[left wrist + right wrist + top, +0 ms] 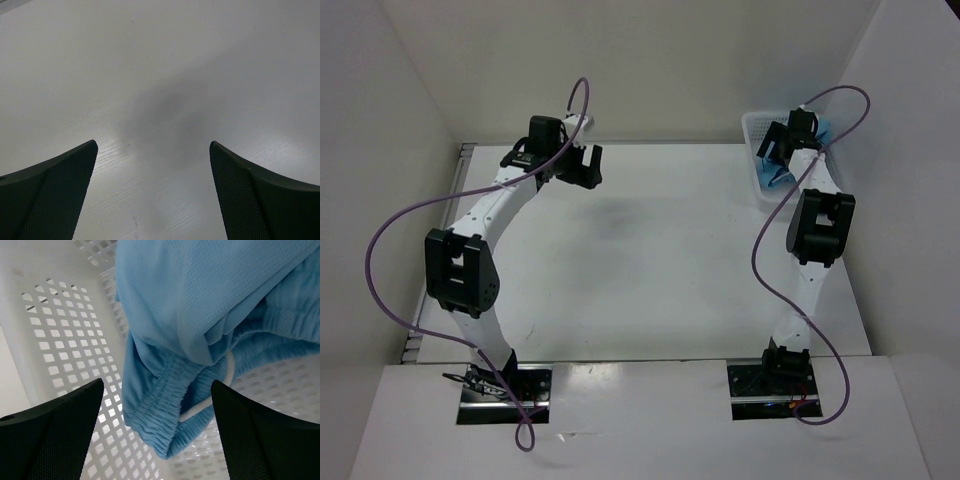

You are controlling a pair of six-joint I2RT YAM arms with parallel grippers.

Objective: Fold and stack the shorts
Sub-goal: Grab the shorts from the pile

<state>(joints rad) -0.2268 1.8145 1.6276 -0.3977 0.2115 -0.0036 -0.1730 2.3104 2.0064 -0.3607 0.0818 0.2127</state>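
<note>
The light sky-blue shorts point(200, 325) lie crumpled inside the white mesh basket point(55, 335), their gathered elastic waistband bunched toward me. In the top view the shorts point(772, 176) show as a blue patch in the basket point(752, 128) at the table's back right. My right gripper point(157, 390) hangs open just above the waistband, one finger on each side of it, nothing pinched. My right gripper point(782, 140) sits over the basket. My left gripper point(152, 147) is open over bare table; in the top view my left gripper point(582, 165) hovers at the back left.
The white table point(650, 260) is walled in by white panels at the back and on both sides. Purple cables loop off both arms. The basket stands against the right wall at the back corner.
</note>
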